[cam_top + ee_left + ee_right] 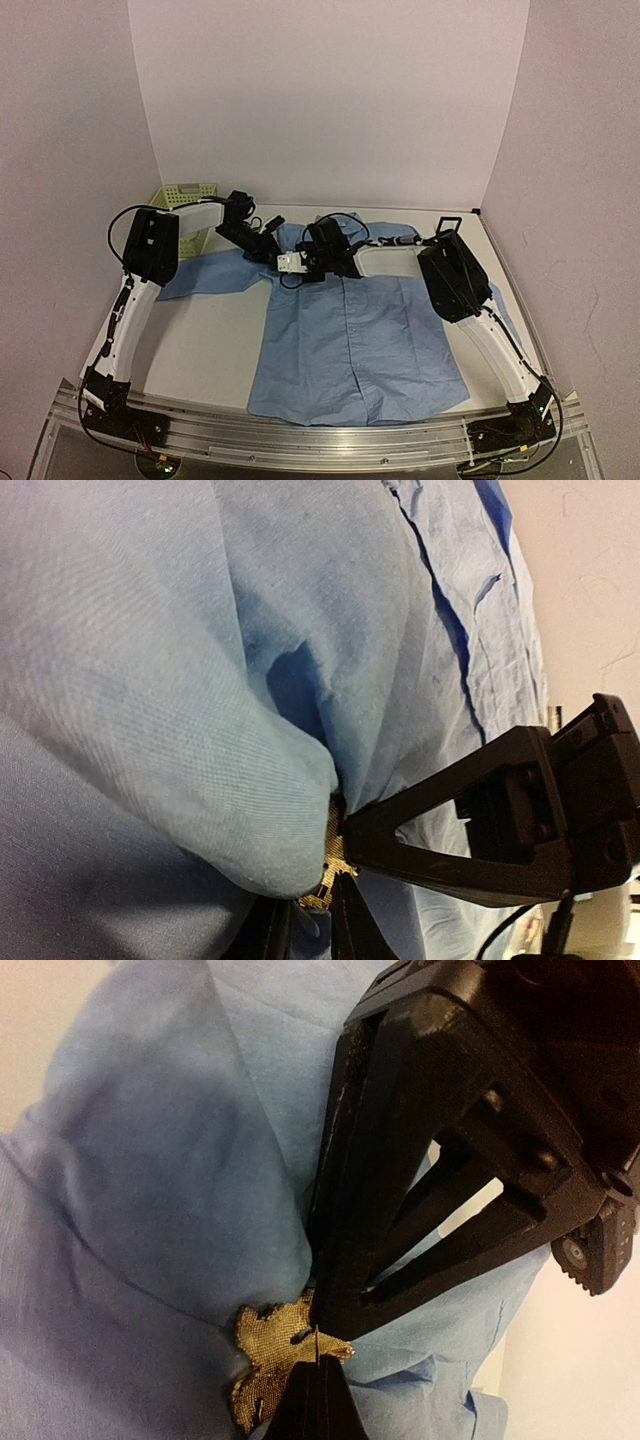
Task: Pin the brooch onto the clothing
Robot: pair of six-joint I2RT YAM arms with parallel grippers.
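So the brooch [270,1360], a little gold mesh leaf, sits right at the tips of both hands, up against a bunched fold of the shirt [350,340] near the collar. The shirt's laid front-up on the white desk [210,340], pale walls [330,100] boxing it in, green basket [185,192] in the far left corner. My left hand [335,1300] is narrowed almost shut, not yet closed on the brooch's edge along with that fold. My right hand [315,1355] has its fingers pressed tight together, tips touching the brooch; can't tell if it's really gripping it.
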